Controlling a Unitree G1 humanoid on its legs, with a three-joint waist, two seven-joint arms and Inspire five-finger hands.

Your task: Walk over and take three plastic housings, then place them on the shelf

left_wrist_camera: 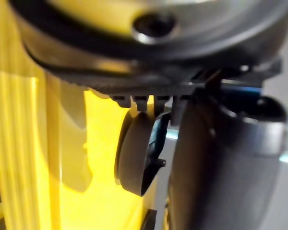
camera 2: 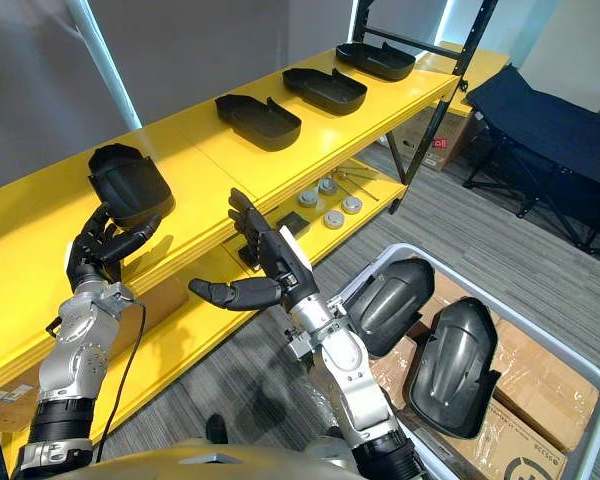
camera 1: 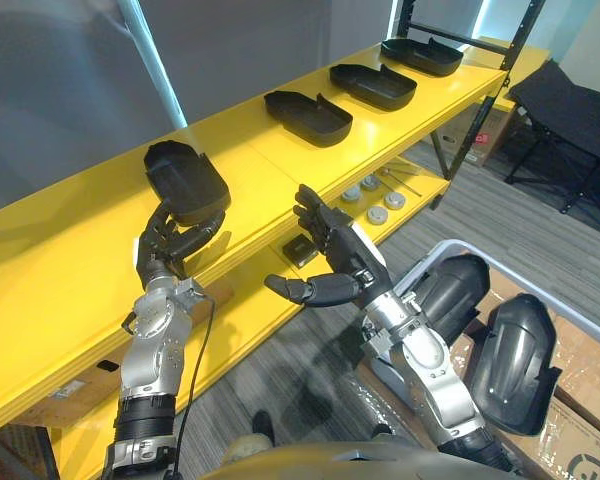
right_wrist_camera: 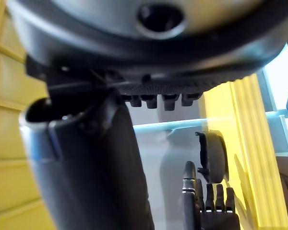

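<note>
A black housing (camera 1: 185, 180) rests on the near-left stretch of the yellow top shelf (camera 1: 70, 250), back from its front edge, beside the open left hand (camera 1: 170, 245). The right hand (camera 1: 345, 255) is held empty and spread wide before that edge. Three further housings (camera 1: 308, 117) are lined up farther right, round metal parts (camera 1: 375, 200) are lying on the lower shelf, and two housings (camera 2: 455, 365) are seen in the grey bin (camera 2: 510, 316) near right.

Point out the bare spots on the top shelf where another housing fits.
Bare top shelf lies between the near housing, released by the left hand, and the row of three housings. More bare board runs on the near housing's other side. The far end is crowded. The right hand hovers open.
</note>
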